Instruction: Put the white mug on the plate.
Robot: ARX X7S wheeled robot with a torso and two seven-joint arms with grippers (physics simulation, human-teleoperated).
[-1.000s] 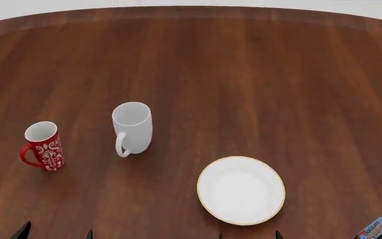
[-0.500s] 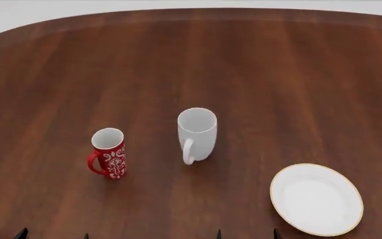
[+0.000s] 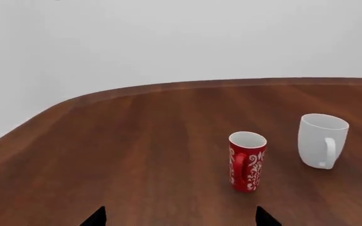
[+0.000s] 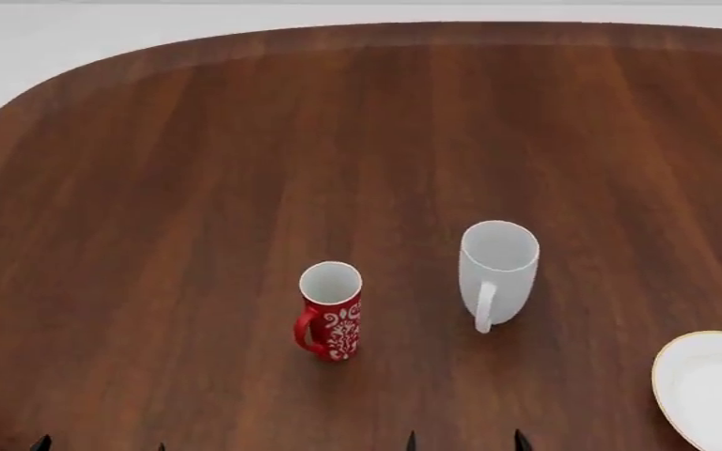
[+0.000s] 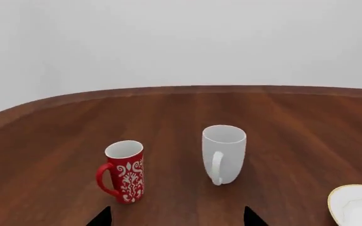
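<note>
Left fingers [image 4: 101,444]: tips only, spread apart, nothing held. Red mug [image 4: 331,311], then white mug [image 4: 498,272] upright mid-table [image 4: 185,188], well ahead of right fingers [image 4: 465,442], seemingly spread, empty. Plate [image 4: 713,389] toward table's right edge.

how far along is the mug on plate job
Nothing done yet: the white mug stands upright on the table beside the red mug, apart from the plate at the view's edge. Neither pincer holds anything; only their tips show. Grasping, carrying and placing all remain.
</note>
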